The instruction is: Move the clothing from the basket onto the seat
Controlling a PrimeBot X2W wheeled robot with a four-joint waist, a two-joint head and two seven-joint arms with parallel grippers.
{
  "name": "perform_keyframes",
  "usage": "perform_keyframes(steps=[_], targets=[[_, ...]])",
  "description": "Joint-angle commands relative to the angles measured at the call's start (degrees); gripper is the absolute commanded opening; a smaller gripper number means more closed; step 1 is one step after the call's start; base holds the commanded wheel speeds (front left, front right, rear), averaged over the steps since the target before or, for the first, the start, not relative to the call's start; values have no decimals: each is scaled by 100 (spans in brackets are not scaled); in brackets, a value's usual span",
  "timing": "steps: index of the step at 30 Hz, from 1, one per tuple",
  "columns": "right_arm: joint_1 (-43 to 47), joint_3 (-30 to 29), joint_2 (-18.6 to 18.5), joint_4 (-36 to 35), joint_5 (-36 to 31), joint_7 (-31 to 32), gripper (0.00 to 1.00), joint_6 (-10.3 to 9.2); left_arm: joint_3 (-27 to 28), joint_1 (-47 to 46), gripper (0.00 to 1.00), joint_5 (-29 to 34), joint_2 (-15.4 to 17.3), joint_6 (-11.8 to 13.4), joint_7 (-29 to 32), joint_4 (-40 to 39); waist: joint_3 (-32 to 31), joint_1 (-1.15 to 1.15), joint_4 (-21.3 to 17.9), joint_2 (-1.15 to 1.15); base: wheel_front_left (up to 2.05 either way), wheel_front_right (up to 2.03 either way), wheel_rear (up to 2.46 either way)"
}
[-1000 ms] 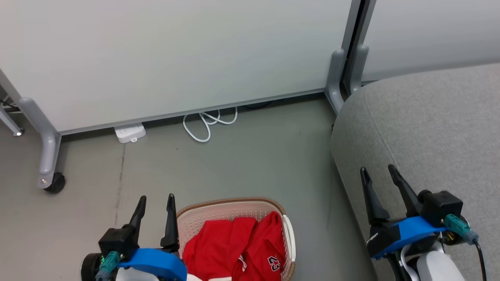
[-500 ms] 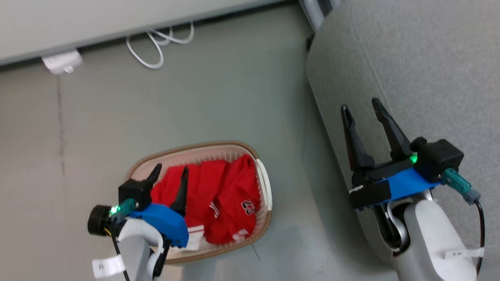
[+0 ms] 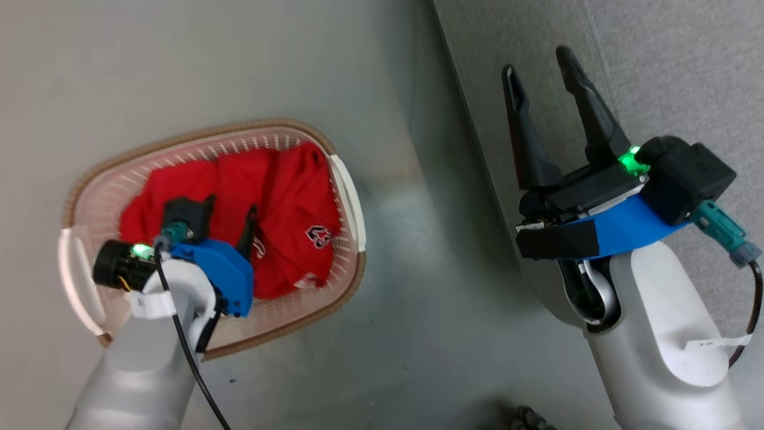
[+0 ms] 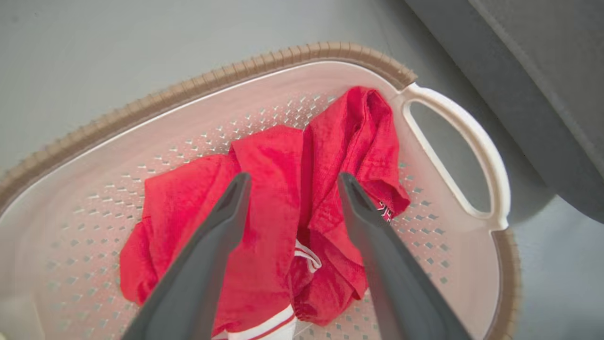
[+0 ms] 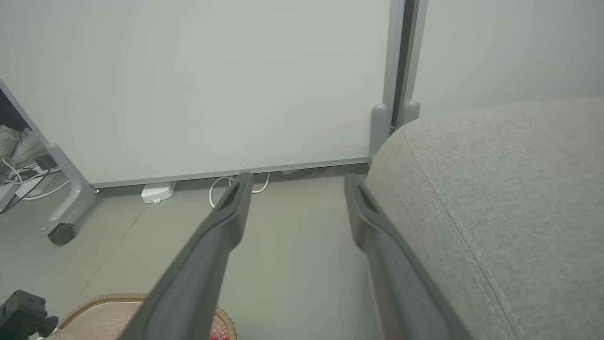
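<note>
Red clothing [image 3: 286, 185] w/ "23" in basket [image 3: 351, 197].

I see the crumpled red clothing [image 3: 286, 191], its "23" facing up, heaped in the cream, brown-rimmed basket [image 3: 185, 154] on the floor [image 3: 418, 334] beside the grey seat [image 3: 674, 65].

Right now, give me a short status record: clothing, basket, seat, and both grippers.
clothing: red garments bunched in the basket, the "23" nearer the seat
basket: on the floor beside the seat, not touching it
seat: no clothing on the part in view
left gripper: open, above the clothing, nothing held
right gripper: open, empty, by the seat's edge
</note>
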Motion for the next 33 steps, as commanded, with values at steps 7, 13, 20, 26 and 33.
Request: perform_keyframes(steps=[7,13,20,26,33], targets=[[-224,86,-4,-63,190,-88,100,3,-95,-667,100,-9,298,54,152,619,992,-2,-441,0,0,0,0],[-268,111,-5,-134,389,-92,100,3,-12,-930,100,-139,377,115,216,1041,1191,-2,-553,0,0,0,0],[-271,124,-5,-225,489,-94,100,3,-41,-1123,100,-120,442,334,281,1403,1295,-2,-650,0,0,0,0],[-259,112,-5,-247,527,-95,100,3,-35,-1220,0,-202,417,359,283,1569,1312,-2,-674,0,0,0,0],[-231,123,-5,-230,513,-95,100,3,-79,-1321,0,-250,361,287,217,1696,1299,-2,-631,0,0,0,0]])
